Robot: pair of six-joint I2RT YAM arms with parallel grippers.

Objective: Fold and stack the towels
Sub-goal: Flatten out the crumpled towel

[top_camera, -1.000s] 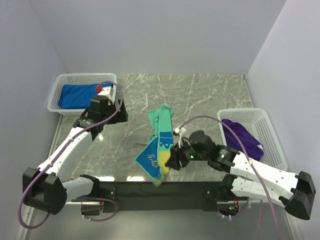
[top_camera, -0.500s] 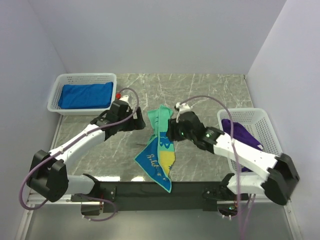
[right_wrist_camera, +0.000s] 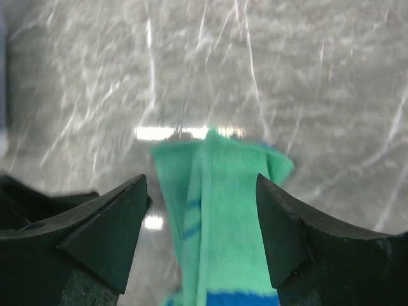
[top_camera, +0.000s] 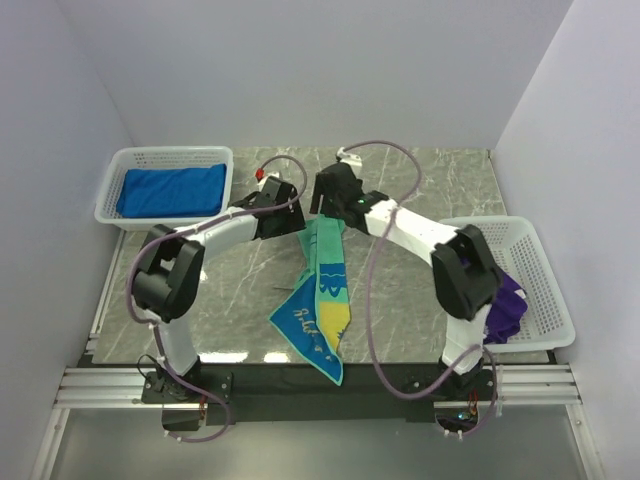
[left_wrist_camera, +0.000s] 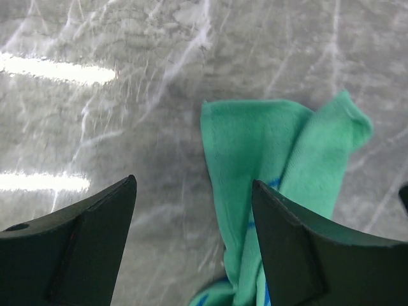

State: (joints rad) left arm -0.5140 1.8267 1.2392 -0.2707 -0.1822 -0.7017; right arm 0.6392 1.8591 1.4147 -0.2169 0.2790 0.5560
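A teal-and-blue patterned towel [top_camera: 323,290] with a yellow patch lies bunched lengthwise in the middle of the marble table, its near corner over the front edge. Both grippers hover at its far teal end. My left gripper [top_camera: 298,222] [left_wrist_camera: 193,183] is open, with the towel [left_wrist_camera: 255,146] lying under its right finger [left_wrist_camera: 299,248]. My right gripper [top_camera: 325,212] [right_wrist_camera: 199,180] is open, straddling the towel's end [right_wrist_camera: 220,191] without touching it. A royal blue towel [top_camera: 170,190] lies folded in the left basket. A purple towel [top_camera: 505,295] sits crumpled in the right basket, partly hidden by the right arm.
A white mesh basket [top_camera: 120,165] stands at the back left of the table and another [top_camera: 545,275] at the right edge. Grey walls close in the back and both sides. The arms' cables loop above the table.
Both arms have swung to the towel's far end. The right gripper has left the towel's near part, which now lies slack, and its jaws have widened. The left jaws have narrowed slightly.
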